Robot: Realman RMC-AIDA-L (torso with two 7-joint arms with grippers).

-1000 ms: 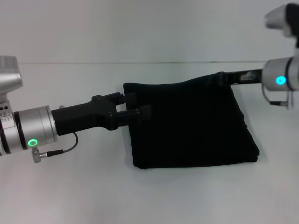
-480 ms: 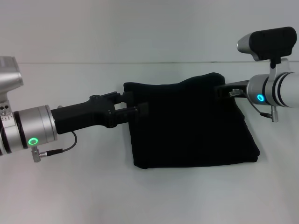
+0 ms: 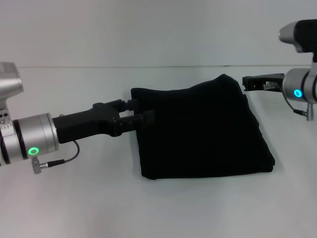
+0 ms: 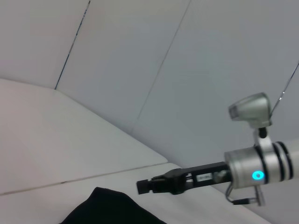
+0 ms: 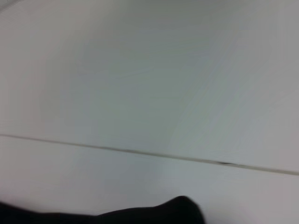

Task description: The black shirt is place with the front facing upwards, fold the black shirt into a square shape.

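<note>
Soft black shirt (image 3: 203, 131) lies folded into a rough, lumpy square on the smooth white tabletop (image 3: 74, 203). Left gripper (image 3: 143, 111) pinches its left edge; right gripper (image 3: 246, 82) hovers just beside its far-right corner, jaws unreadable.

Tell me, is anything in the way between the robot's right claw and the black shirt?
Nothing visible. The right gripper hangs just off the far right corner of the black shirt, with only bare white table between them. The left gripper is at the shirt's left edge.

A plain white table (image 3: 99, 208) meets a pale wall (image 3: 148, 29) behind it.
</note>
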